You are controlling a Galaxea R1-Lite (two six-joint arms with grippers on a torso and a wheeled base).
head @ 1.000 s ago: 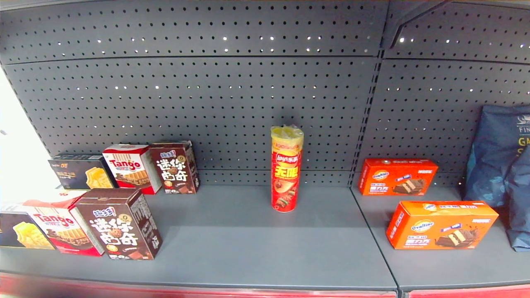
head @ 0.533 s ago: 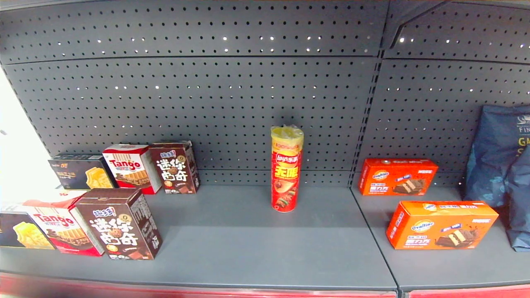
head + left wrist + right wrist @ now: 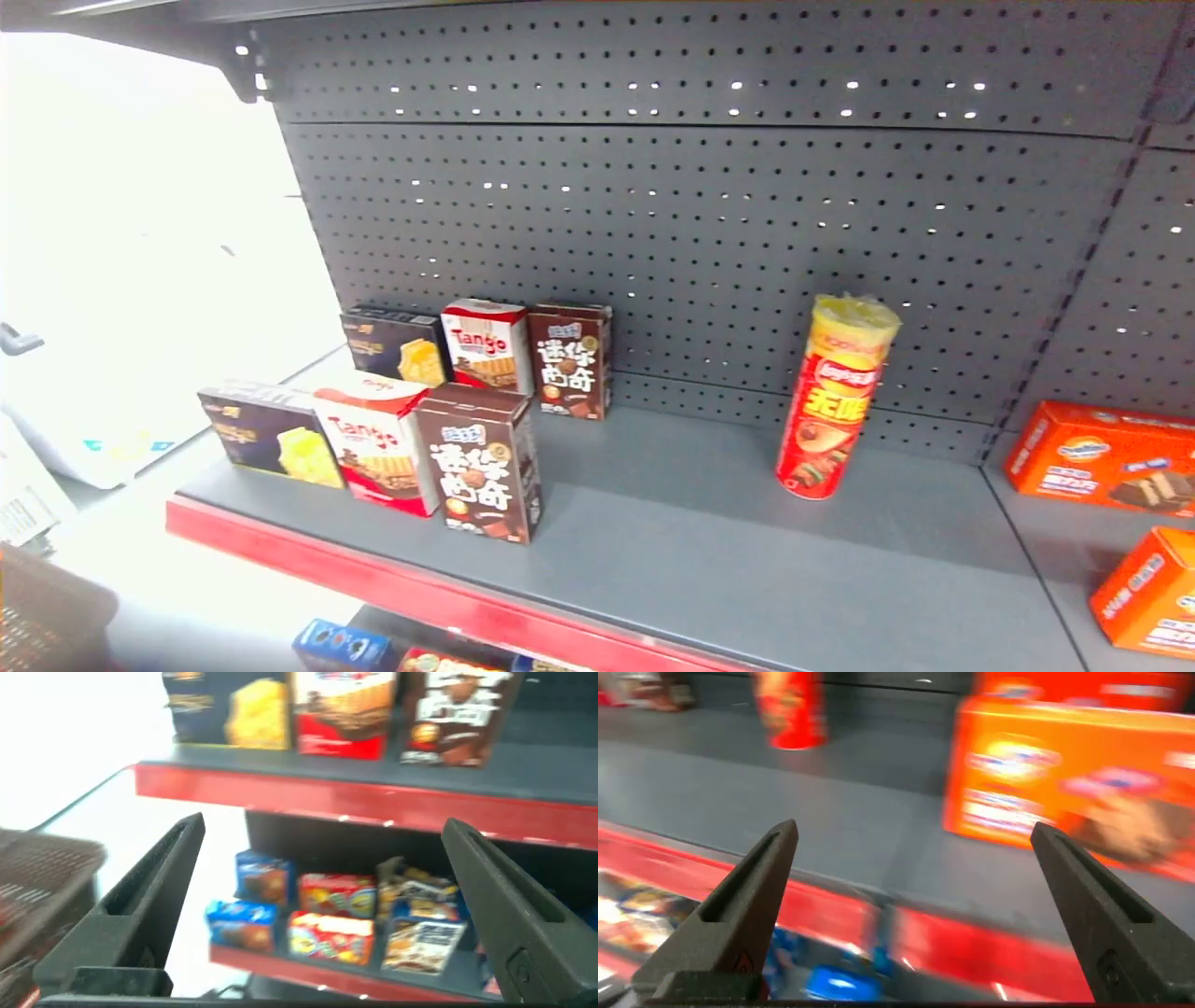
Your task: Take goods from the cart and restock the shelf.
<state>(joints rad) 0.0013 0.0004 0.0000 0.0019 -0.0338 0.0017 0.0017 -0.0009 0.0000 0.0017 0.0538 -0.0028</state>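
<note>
A grey shelf with a red front edge carries snack boxes at its left: a brown box, a red-and-white box and a black box in front, three more behind. A red chip can with a yellow lid stands upright near the back panel. My left gripper hangs open and empty below the shelf's red edge, facing a lower shelf of packets. My right gripper is open and empty before the shelf front, near an orange box and the chip can.
Two orange boxes lie at the shelf's right. A dark mesh basket sits low at the far left, seen too as the basket beside my left gripper. Bare shelf lies between the brown box and the can.
The whole head picture has shifted: the camera has turned to the left, bringing the shelf's left end and the basket into view. The goods on the shelf stand as before.
</note>
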